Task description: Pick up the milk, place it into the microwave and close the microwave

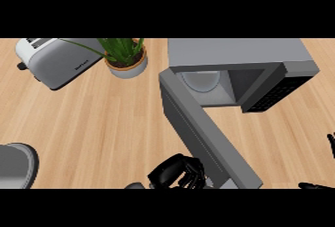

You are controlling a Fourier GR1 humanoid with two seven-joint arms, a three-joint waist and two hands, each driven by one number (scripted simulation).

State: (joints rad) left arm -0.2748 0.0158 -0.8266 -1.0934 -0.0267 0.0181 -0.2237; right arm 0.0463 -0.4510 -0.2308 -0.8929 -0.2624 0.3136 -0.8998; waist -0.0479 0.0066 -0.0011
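Fingers of my black left hand [178, 174] were curled just beside the swung-out grey microwave door [208, 133]; whether they held the milk I could not tell. My right hand [319, 185] barely showed at the edge. Behind stood the open grey box-shaped microwave [239, 55].

Wooden counter [98, 124] bears toaster [56, 62], plant pot [127, 66], microwave [242, 57].

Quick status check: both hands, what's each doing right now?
Left hand: fingers curled, holding nothing visible, beside the open microwave door.
Right hand: barely in view, cannot tell.
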